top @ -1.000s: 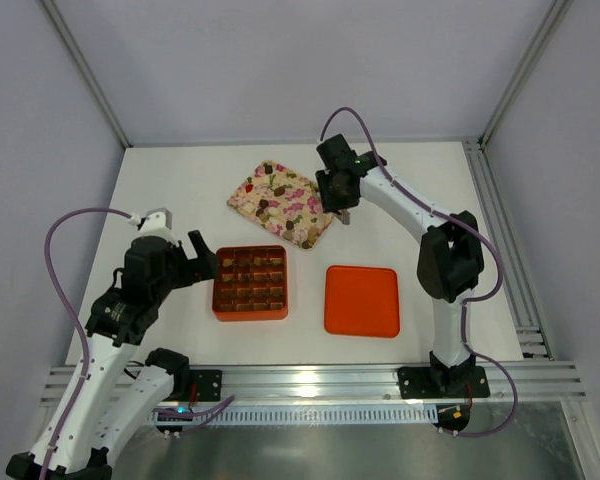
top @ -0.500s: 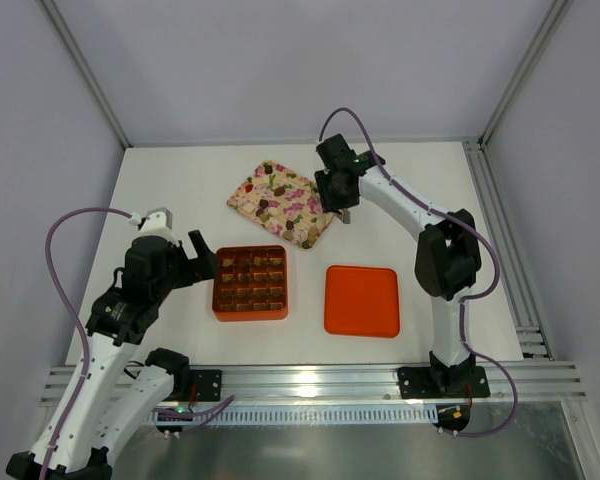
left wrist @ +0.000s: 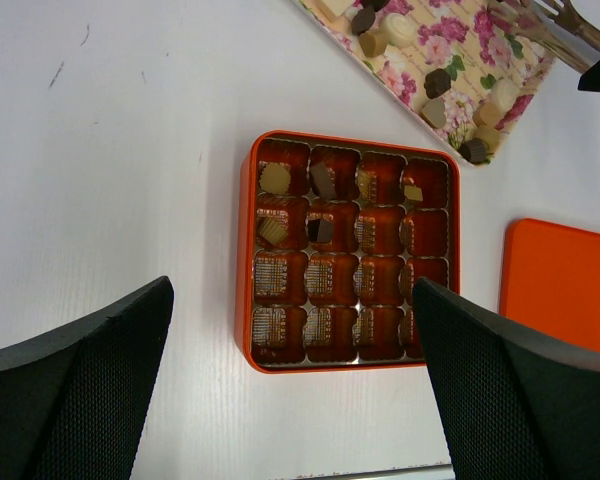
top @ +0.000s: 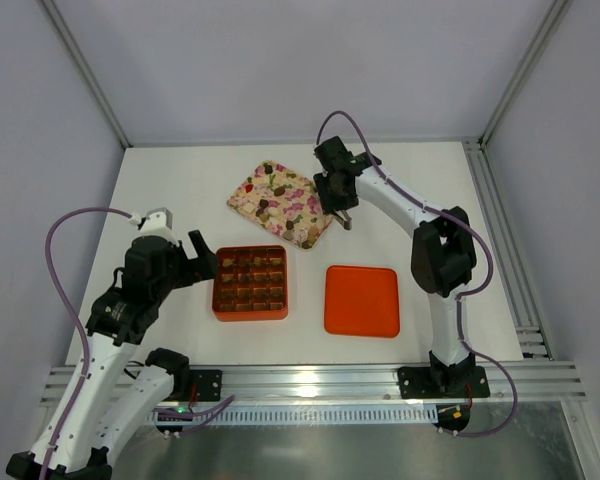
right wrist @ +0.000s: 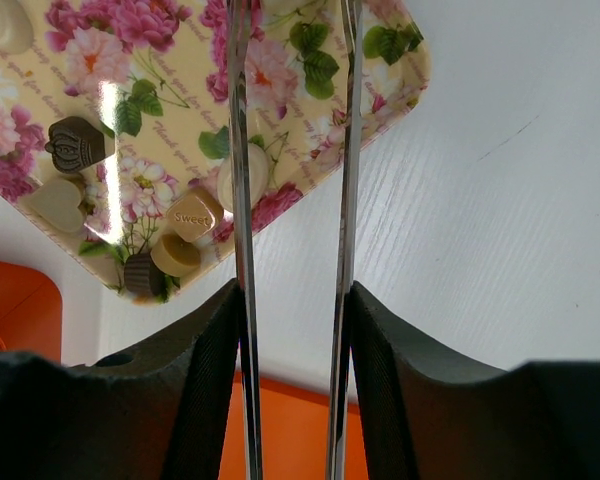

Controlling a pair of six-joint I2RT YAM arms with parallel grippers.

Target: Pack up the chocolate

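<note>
- The chocolate (left wrist: 437, 82) is lying in two places. Loose dark and tan lumps are scattered on the floral tray (right wrist: 145, 115), and others are sitting in the orange box (left wrist: 245, 260), in the cells toward its 12 o'clock side.
- Glare is making the count in the box uncertain. The cells toward 6 o'clock are showing only shine, and the 5 o'clock corner is hiding behind a finger of the left pincer (left wrist: 290, 288).
- The tray is sitting at 1 o'clock of the box on the white counter (top: 180, 190); both wrist views are cutting part of it off.
- The orange lid (top: 362, 300) is lying at 3 o'clock of the box, apart from it.
- The right pincer (right wrist: 293, 290) is standing about half closed, gripping metal tongs (right wrist: 239, 150) whose blades are reaching out over the tray's edge. Their tips are running off the 12 o'clock edge of the wrist view, so I cannot tell whether they are carrying a lump.
- The left pincer is hanging wide open near the box's 9 o'clock side, holding nothing.
</note>
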